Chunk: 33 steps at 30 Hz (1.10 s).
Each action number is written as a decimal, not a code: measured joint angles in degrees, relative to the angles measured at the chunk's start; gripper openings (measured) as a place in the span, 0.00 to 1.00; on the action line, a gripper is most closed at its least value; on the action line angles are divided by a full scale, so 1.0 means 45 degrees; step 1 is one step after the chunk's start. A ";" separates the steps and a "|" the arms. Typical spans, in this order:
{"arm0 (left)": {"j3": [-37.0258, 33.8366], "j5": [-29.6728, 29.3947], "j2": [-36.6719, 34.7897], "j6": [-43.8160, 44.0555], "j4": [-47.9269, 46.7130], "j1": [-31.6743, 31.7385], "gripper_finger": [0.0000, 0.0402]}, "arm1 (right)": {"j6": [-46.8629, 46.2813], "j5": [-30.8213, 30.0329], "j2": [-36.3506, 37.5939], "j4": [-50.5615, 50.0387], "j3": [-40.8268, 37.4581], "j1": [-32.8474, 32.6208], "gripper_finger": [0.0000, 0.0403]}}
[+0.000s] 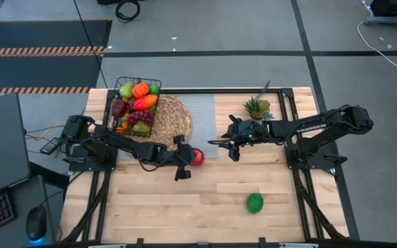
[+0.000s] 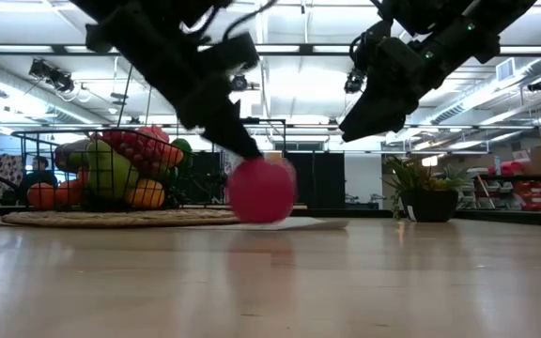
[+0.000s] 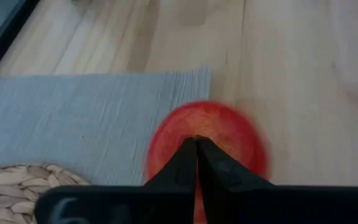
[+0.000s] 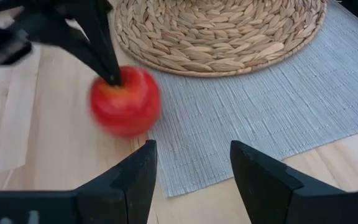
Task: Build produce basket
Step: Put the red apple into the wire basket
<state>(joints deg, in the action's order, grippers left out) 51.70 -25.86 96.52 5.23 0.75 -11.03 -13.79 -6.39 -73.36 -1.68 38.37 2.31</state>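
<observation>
A red apple sits at the near corner of the grey cloth; it looks blurred in the low view. My left gripper is shut, its fingertips meeting on the apple's top. My right gripper hovers open, above the cloth and to the apple's right, touching nothing. The black wire basket, full of produce, stands on the round straw mat. A green lime lies alone on the wood near the front. My left gripper rests its shut fingertips on the apple's top, by the stem dimple. The fingers slant down from the table's left. Whether they pinch a stem I cannot tell. The apple's underside is at the level of the table.
A spiky green potted plant stands at the far right of the cloth, just behind my right arm. Bare wood stretches along the table's near half around the lime.
</observation>
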 joint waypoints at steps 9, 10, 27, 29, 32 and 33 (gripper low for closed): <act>0.0024 -0.0803 -0.2297 0.0744 -0.1969 -0.0013 0.01 | -0.0031 0.0000 0.0000 -0.0297 0.0000 0.0000 0.52; 0.0024 -0.1207 -0.2633 0.0902 -0.2635 -0.0010 0.01 | -0.0031 0.0005 0.0000 -0.0340 0.0000 -0.0003 0.52; 0.0034 -0.4050 -0.8141 0.4528 -0.9431 0.0897 0.01 | -0.0036 0.0064 0.0000 -0.0489 0.0000 -0.0180 0.52; 0.0034 -0.4113 -0.8620 0.5048 -1.0192 0.1105 0.01 | -0.0036 0.0087 0.0000 -0.0474 -0.0005 -0.0199 0.52; 0.0034 -0.4354 -0.9173 0.5784 -1.1324 0.1356 0.01 | -0.0026 0.0107 0.0000 -0.0427 -0.0005 -0.0282 0.52; 0.0034 -0.4482 -0.9288 0.6078 -1.1708 0.1423 0.01 | -0.0026 0.0103 0.0000 -0.0402 -0.0005 -0.0308 0.52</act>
<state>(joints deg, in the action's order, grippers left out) 51.86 -46.03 54.72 32.58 -51.93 -4.62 -13.91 -5.93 -73.36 -3.49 38.35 0.92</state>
